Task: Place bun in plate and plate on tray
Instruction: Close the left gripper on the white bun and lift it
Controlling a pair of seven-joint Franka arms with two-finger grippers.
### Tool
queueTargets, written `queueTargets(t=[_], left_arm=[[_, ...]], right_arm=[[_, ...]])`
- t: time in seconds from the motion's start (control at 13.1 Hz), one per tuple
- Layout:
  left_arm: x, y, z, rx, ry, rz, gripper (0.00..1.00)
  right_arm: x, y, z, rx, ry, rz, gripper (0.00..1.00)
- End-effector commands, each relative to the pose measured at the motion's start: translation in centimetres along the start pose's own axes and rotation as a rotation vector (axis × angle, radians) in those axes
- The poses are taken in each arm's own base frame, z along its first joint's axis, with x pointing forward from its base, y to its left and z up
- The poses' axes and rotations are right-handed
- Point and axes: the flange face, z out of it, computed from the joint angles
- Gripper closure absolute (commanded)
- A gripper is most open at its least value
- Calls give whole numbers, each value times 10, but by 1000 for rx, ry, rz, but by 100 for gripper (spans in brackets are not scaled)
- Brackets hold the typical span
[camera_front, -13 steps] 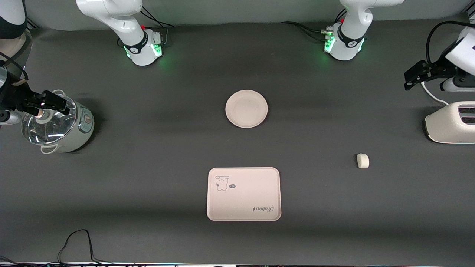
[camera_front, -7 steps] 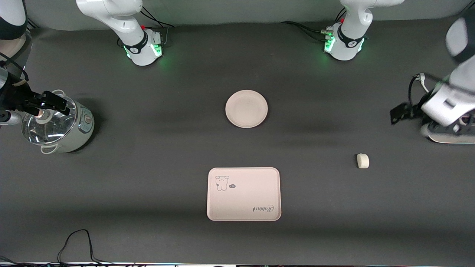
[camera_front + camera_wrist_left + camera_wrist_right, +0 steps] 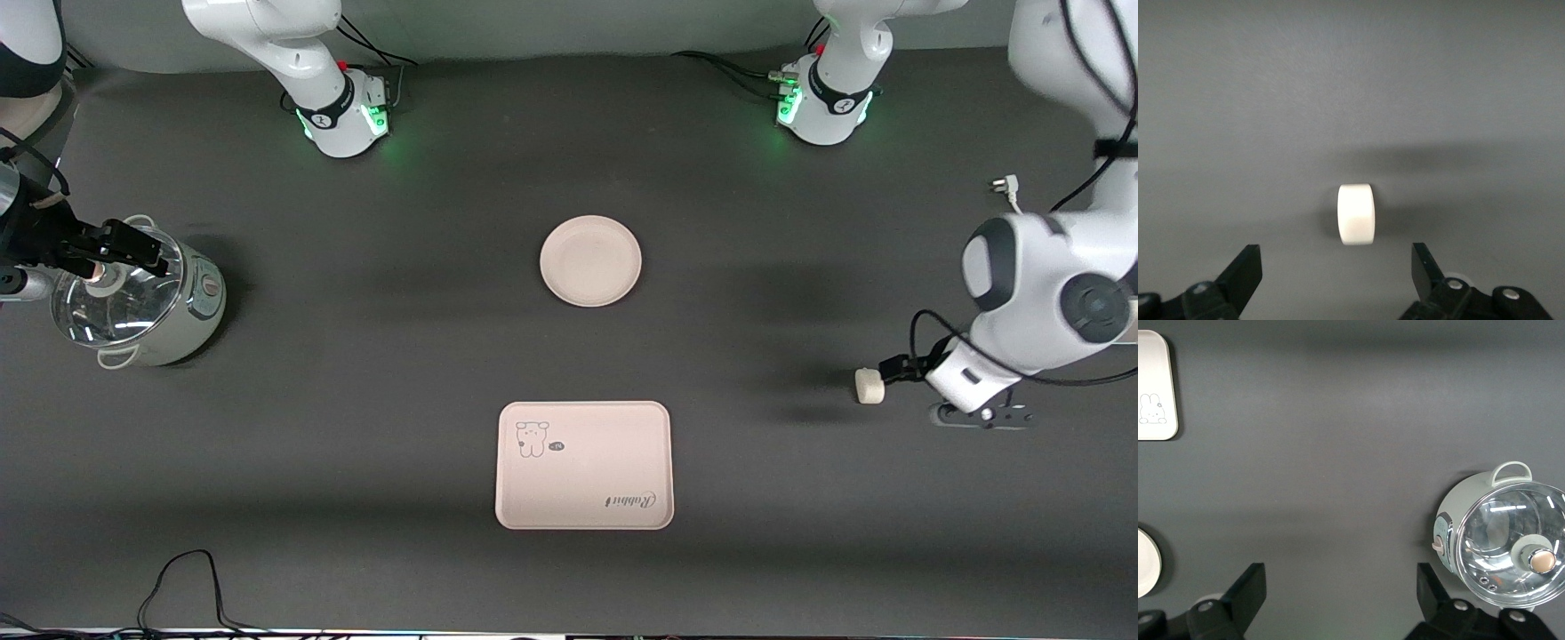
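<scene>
Item by item, from the frame's left edge across. Right gripper (image 3: 111,258): at the left edge of the front view, over the lidded pot (image 3: 142,298); you see its fingers spread wide with nothing between them, and this arm waits. Plate (image 3: 590,260): centre of the frame, bare. Tray (image 3: 584,465): lower centre, straight below the plate in the frame, bare too. Bun (image 3: 869,386): right of centre, on the table toward the left arm's end, well apart from the plate. Left gripper (image 3: 893,368): lower right, still well above the table, short of the bun; in the left wrist view you find its fingers (image 3: 1245,273) wide apart and holding nothing, with the bun (image 3: 1356,214) lined up midway ahead of the gap, its flat ends facing the two fingers. Note that your left arm is by far the nearer; the pick probably needs a further descent before closing.
</scene>
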Motion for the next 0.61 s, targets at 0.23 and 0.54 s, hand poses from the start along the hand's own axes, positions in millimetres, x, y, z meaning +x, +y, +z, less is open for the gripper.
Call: queueTargets(t=[0.23,0.54], left_arm=[[-3,1,78,-4,21,8,11],[-7,1,81,-5,-4,8,66]], right_arm=[[0,1,-2,-12,-5,-14,0],[0,3,-2,-11,-5,-13,0]])
